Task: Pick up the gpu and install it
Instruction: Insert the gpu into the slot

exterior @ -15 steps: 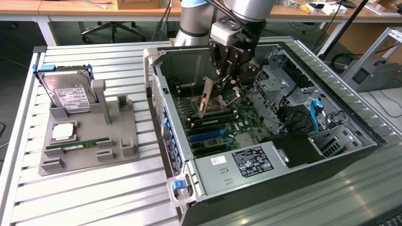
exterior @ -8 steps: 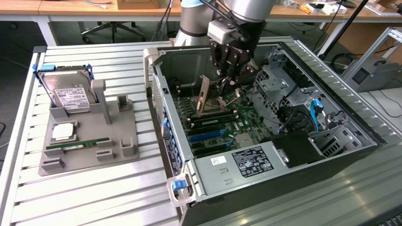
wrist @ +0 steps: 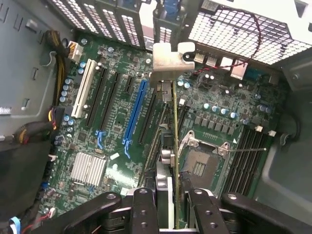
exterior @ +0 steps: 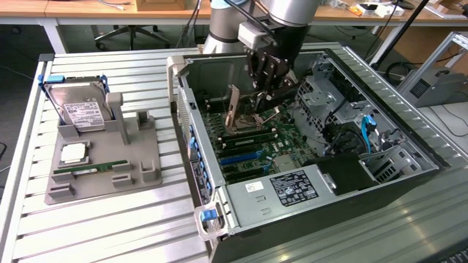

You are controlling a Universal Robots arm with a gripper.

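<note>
While the gripper [wrist: 170, 204] holds the gpu [wrist: 174, 122] edge-on between closed fingers inside the computer case [exterior: 219, 208] above the motherboard [wrist: 117, 117], it does well keeping the card upright and aligned with an expansion slot [wrist: 134, 114]

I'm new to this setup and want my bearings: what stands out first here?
The open grey computer case lying on its side, green motherboard exposed. Inside it, the black tool grips the thin dark gpu card edge-on above the board. On the exterior view's left, a grey holder carries a silver hard drive.
</note>
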